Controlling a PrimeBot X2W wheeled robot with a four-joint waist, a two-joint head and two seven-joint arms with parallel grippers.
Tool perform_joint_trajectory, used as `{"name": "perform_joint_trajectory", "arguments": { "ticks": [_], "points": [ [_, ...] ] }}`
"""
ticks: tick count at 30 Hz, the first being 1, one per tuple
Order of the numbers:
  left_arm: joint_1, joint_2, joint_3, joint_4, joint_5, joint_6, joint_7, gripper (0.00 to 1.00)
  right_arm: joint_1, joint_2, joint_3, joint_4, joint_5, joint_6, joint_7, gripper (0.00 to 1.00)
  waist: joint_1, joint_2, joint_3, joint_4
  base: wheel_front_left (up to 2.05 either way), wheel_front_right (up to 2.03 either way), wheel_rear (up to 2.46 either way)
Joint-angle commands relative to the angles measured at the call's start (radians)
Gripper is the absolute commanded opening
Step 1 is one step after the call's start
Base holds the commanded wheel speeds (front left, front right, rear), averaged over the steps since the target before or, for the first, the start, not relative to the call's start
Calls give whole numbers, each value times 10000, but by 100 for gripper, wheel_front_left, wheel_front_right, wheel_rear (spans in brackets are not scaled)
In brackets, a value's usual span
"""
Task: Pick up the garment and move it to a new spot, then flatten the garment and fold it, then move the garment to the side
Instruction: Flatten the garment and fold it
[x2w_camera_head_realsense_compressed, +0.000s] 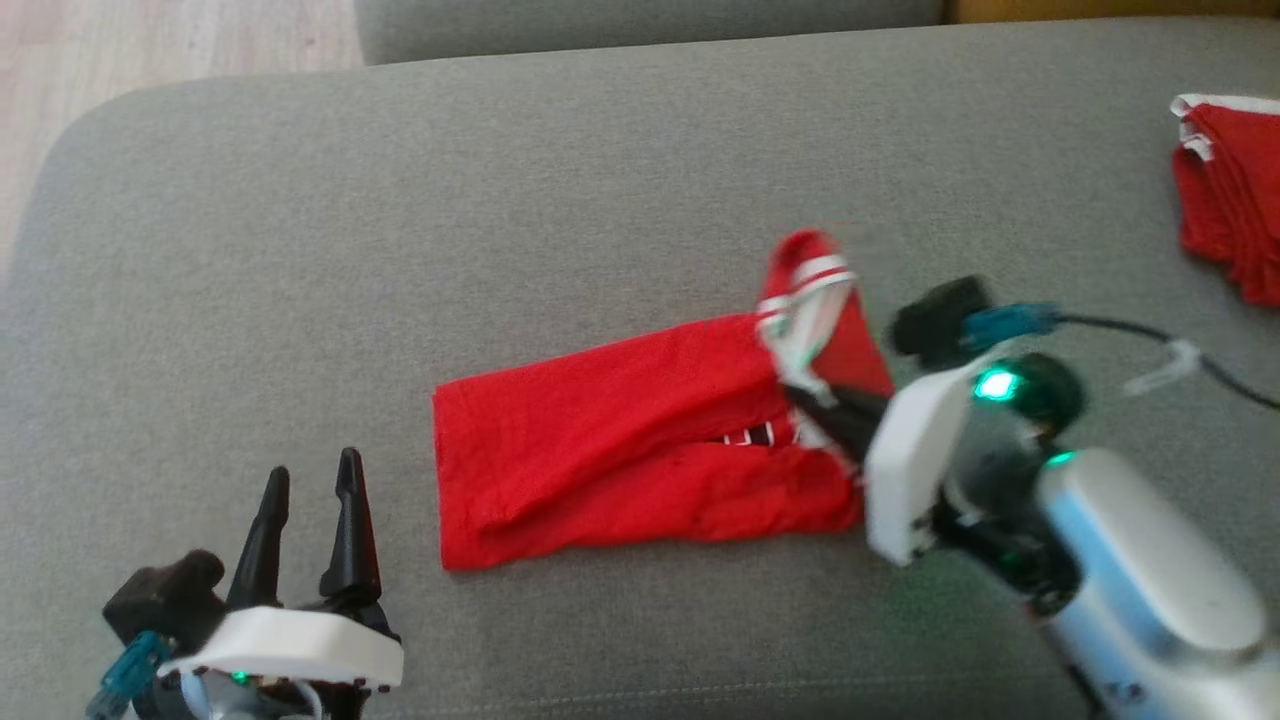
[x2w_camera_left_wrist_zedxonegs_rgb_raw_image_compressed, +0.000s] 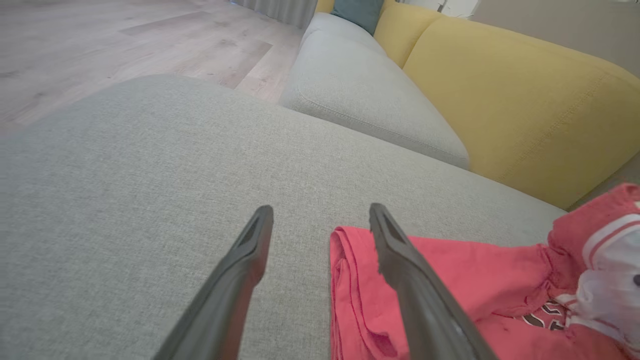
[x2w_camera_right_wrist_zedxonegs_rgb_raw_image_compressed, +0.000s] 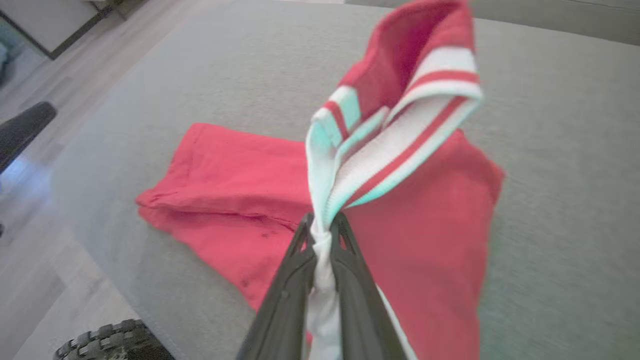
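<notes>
RED GARMENT ON GREY CUSHION: A garment (x2w_camera_head_realsense_compressed: 620, 440) lies at centre frame in the head view on a grey cushion (x2w_camera_head_realsense_compressed: 600, 200), folded into a long band running left to right. The right claw (x2w_camera_head_realsense_compressed: 803, 393), entering from the lower right, is clamped on the garment's white-and-red striped trim (x2w_camera_right_wrist_zedxonegs_rgb_raw_image_compressed: 400, 150) at its right end. In the right wrist view the dark fingers (x2w_camera_right_wrist_zedxonegs_rgb_raw_image_compressed: 287, 295) pinch a twisted white strip between them, and the trim stands above them in a loop, lifted off the rest of the cloth. The left claw (x2w_camera_head_realsense_compressed: 313, 478) sits at the lower left of the head view, jaws wide and holding nothing, apart from the garment's left edge. In the left wrist view that folded edge shows just past the finger on the frame's right. A second red cloth (x2w_camera_head_realsense_compressed: 1230, 190) with white edging lies at the upper right edge of the head view, well apart. Wood floor (x2w_camera_head_realsense_compressed: 150, 50) shows at the upper left, and a yellow sofa back (x2w_camera_left_wrist_zedxonegs_rgb_raw_image_compressed: 525, 100) at the upper right of the left wrist view.
</notes>
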Motion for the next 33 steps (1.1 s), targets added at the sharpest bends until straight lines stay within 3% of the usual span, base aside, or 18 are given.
{"name": "perform_joint_trajectory", "arguments": {
  "ticks": [1, 7, 16, 23, 33],
  "points": [
    [-466, 71, 370, -294, 72, -44, -103, 100, -448, 138, 261, -462, 107, 65, 11, 0, 0, -1, -23, 73, 0, 0, 0],
    [-500, 33, 298, -287, 74, -74, -104, 100, -937, 1156, 1456, -183, 506, 65, -205, 0, 0, -1, -2, 327, 0, 0, 0],
    [-713, -33, 54, -222, 154, -164, -70, 100, -1506, 2680, 2227, 1868, 905, 65, -1248, 0, 0, -1, 324, 888, 0, 0, 0],
    [-825, -43, -129, -83, 189, -217, -3, 100, -2125, 2968, 2651, 3298, 1321, 65, -2162, 0, 0, -1, 306, 1352, 0, 0, 0],
    [-699, -44, -344, 65, 179, -225, 77, 100, -2776, 2981, 3911, 4579, 2925, 65, -3455, 0, 0, -1, -43, 1781, 0, 0, 0]
  ]
}}
